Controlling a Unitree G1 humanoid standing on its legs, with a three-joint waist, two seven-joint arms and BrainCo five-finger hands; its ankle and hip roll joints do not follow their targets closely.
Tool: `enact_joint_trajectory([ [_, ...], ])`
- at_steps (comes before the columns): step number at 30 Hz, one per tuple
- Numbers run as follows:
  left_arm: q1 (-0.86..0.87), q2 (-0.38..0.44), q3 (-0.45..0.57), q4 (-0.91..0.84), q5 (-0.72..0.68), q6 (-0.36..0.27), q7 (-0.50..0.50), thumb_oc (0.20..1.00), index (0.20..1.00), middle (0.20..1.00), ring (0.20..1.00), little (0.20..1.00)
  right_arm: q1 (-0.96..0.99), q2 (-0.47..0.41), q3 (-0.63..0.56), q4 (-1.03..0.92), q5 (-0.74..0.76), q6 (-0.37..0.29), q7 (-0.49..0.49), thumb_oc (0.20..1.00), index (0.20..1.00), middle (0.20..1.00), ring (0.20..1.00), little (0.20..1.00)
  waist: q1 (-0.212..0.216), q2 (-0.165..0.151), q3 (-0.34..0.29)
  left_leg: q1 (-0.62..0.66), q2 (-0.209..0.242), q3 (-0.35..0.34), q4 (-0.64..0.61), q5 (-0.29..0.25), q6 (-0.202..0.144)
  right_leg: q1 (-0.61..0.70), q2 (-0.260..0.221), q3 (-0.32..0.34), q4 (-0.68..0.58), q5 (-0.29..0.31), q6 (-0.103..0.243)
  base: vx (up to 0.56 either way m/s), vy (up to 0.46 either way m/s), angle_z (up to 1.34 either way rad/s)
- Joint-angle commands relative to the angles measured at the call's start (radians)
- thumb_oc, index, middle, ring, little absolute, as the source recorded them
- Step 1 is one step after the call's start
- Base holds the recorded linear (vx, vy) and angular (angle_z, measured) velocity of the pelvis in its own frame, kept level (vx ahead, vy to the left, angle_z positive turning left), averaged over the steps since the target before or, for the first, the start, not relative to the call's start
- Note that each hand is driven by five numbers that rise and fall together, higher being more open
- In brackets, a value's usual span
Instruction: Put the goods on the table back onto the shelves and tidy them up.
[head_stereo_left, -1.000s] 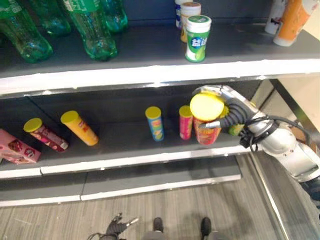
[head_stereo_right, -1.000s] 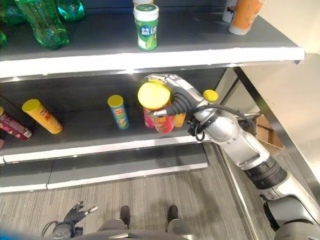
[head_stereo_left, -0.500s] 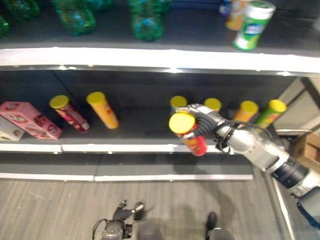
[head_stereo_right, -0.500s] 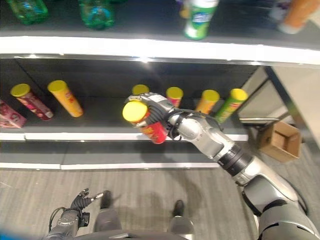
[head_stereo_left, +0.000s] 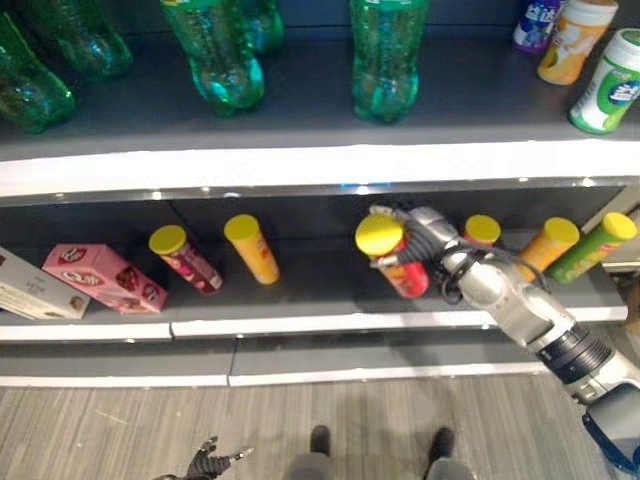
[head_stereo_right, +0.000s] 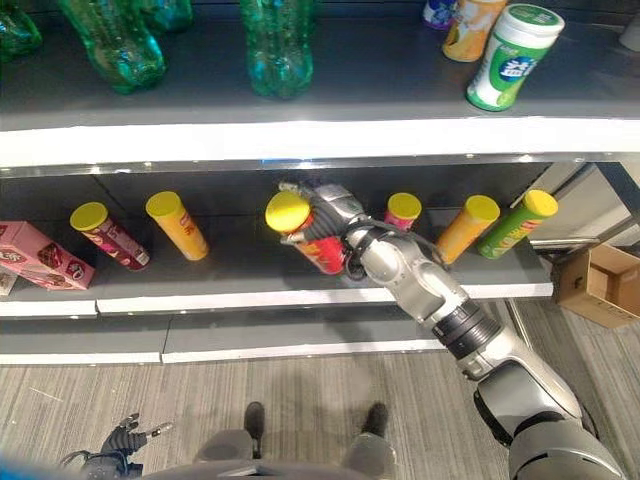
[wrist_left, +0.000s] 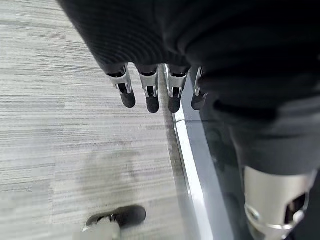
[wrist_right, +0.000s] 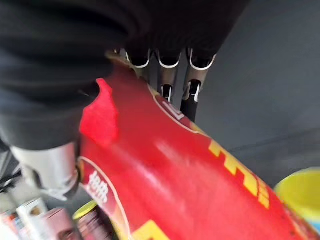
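Note:
My right hand (head_stereo_left: 432, 240) is shut on a red chip can with a yellow lid (head_stereo_left: 396, 264). It holds the can tilted over the lower shelf (head_stereo_left: 310, 285), lid toward me. The right wrist view shows the red can (wrist_right: 175, 170) close up, with the fingers (wrist_right: 167, 75) wrapped round it over the dark shelf board (wrist_right: 260, 90). On this shelf a maroon can (head_stereo_left: 186, 260) and an orange-yellow can (head_stereo_left: 253, 248) lie to the left. A pink can (head_stereo_left: 483, 231), an orange can (head_stereo_left: 546, 247) and a green can (head_stereo_left: 590, 245) lie to the right. My left hand (wrist_left: 150, 95) hangs open over the floor.
A pink box (head_stereo_left: 100, 278) and a white box (head_stereo_left: 35, 290) lie at the lower shelf's left end. The upper shelf (head_stereo_left: 300, 165) carries several green bottles (head_stereo_left: 385, 55), a white-green canister (head_stereo_left: 610, 70) and an orange bottle (head_stereo_left: 570, 35). A cardboard box (head_stereo_right: 600, 285) sits on the floor at the right.
The camera has shifted, so the whole shelf sits differently in view. My right hand still grips the red can, which is now over the shelf board, not at its front edge.

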Motion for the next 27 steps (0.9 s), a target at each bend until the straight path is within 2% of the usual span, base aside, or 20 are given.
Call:
enact_joint_trajectory([
  [1, -0.020, 0.013, -0.043, -0.003, -0.027, -0.017, 0.007, 1.000, 1.000, 1.000, 1.000, 1.000, -0.118, 0.008, -0.027, -0.020, -0.030, -0.022, -0.082, 0.200, 0.200, 0.200, 0.200, 0.200, 0.028, -0.003, -0.009, -0.041, 0.013, -0.028, 0.022, -0.048, -0.008, -0.007, -0.004, 0.024, 0.057, -0.097, 0.010, 0.05, -0.088, 0.00],
  [8, -0.056, 0.000, -0.112, -0.068, -0.062, -0.025, 0.021, 1.000, 1.000, 1.000, 1.000, 1.000, -0.146, 0.061, -0.036, 0.054, -0.107, 0.010, -0.156, 0.200, 0.200, 0.200, 0.200, 0.200, 0.045, 0.013, 0.011, -0.079, 0.029, -0.059, 0.016, -0.023, -0.025, -0.006, 0.002, -0.005, 0.048, -0.103, 0.008, 0.02, -0.069, 0.20],
  [14, -0.069, -0.003, -0.141, -0.108, -0.080, -0.030, 0.039, 1.000, 1.000, 1.000, 1.000, 1.000, -0.176, 0.117, -0.027, 0.087, -0.174, 0.021, -0.207, 0.200, 0.200, 0.200, 0.200, 0.200, 0.067, 0.039, 0.033, -0.121, 0.017, -0.086, 0.008, -0.006, -0.026, -0.021, -0.019, -0.038, 0.057, -0.101, 0.016, -0.01, 0.003, 0.23],
  [22, -0.078, -0.010, -0.156, -0.093, -0.074, -0.030, 0.063, 1.000, 1.000, 1.000, 1.000, 1.000, -0.201, 0.171, -0.039, 0.122, -0.147, 0.025, -0.255, 0.200, 0.200, 0.200, 0.200, 0.200, 0.090, 0.060, 0.054, -0.156, -0.006, -0.114, 0.006, -0.002, -0.013, -0.042, -0.049, -0.067, 0.083, -0.097, 0.028, -0.02, 0.022, 0.18],
  [23, -0.085, -0.007, -0.163, -0.104, -0.078, -0.036, 0.069, 1.000, 1.000, 1.000, 1.000, 1.000, -0.212, 0.173, -0.064, 0.156, -0.131, 0.033, -0.289, 0.200, 0.200, 0.200, 0.200, 0.200, 0.101, 0.077, 0.071, -0.174, -0.015, -0.125, 0.006, 0.005, -0.012, -0.058, -0.061, -0.074, 0.095, -0.095, 0.030, -0.04, 0.020, 0.12],
  [27, -0.101, -0.006, -0.182, -0.103, -0.082, -0.042, 0.072, 1.000, 1.000, 1.000, 1.000, 1.000, -0.237, 0.168, -0.078, 0.187, -0.135, 0.044, -0.323, 0.200, 0.200, 0.200, 0.200, 0.200, 0.112, 0.093, 0.085, -0.197, -0.022, -0.138, 0.007, 0.013, -0.010, -0.073, -0.071, -0.084, 0.109, -0.096, 0.031, -0.04, 0.020, 0.18],
])
